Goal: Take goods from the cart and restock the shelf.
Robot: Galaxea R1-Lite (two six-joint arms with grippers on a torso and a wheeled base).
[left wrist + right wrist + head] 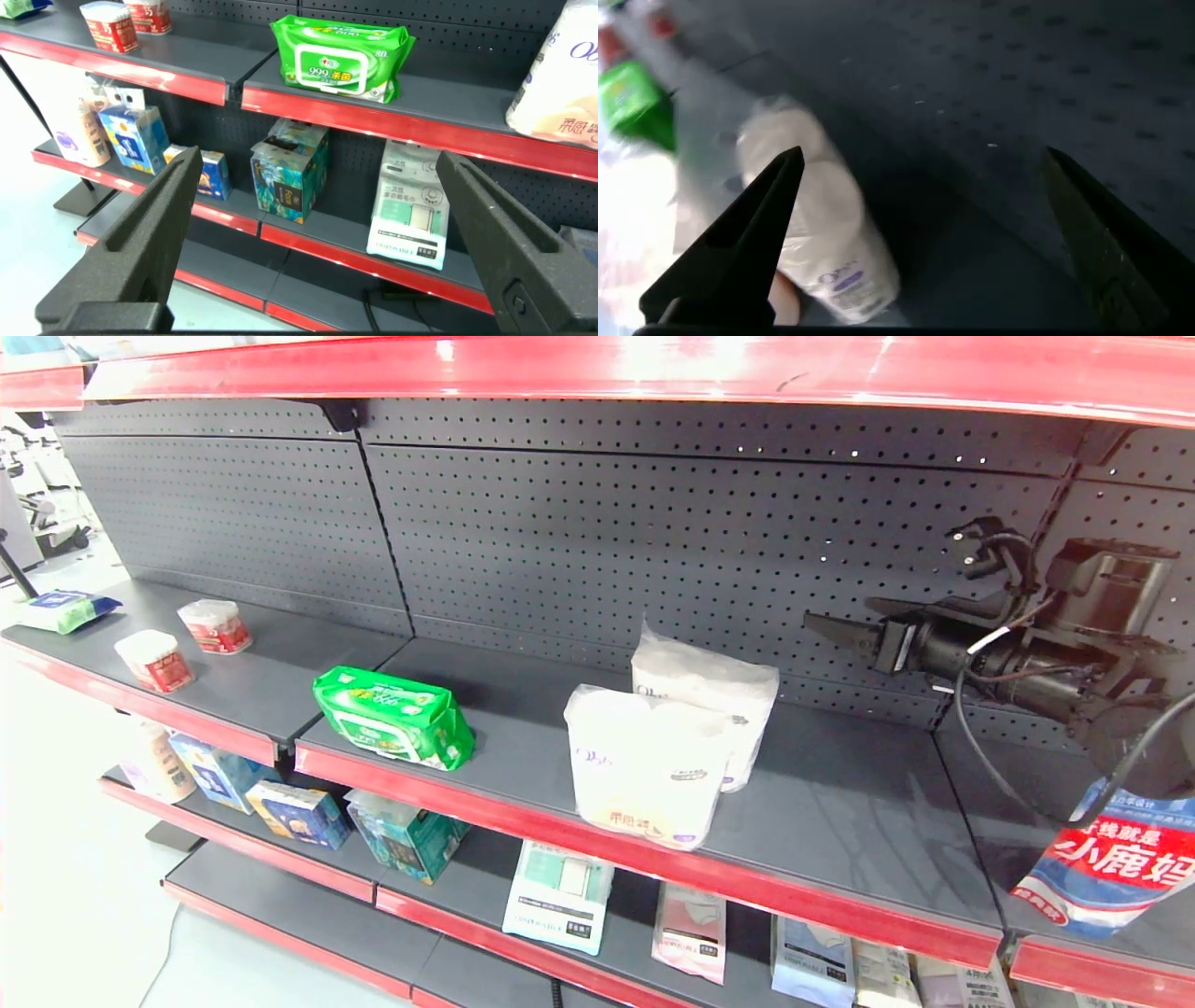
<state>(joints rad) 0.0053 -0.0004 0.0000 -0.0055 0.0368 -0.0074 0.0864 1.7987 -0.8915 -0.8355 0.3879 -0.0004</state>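
Two white tissue packs stand on the middle shelf board (840,821), one at the front (644,765) and one behind it (709,691). To their left lies a green wipes pack (392,714) (341,56). My right gripper (840,627) hangs open above the shelf, to the right of the white packs and close to the pegboard, holding nothing. In the right wrist view the open right gripper (924,154) points toward a white pack (822,224). My left gripper (318,159) is open and empty in front of the lower shelves, below the green pack.
Two red-and-white tubs (154,660) (215,625) and a blue-green pack (70,609) sit on the left shelf section. A blue-and-red bag (1111,868) lies at the right. Boxes (290,168) and a white packet (411,205) fill the lower shelf. A red shelf edge (597,364) runs overhead.
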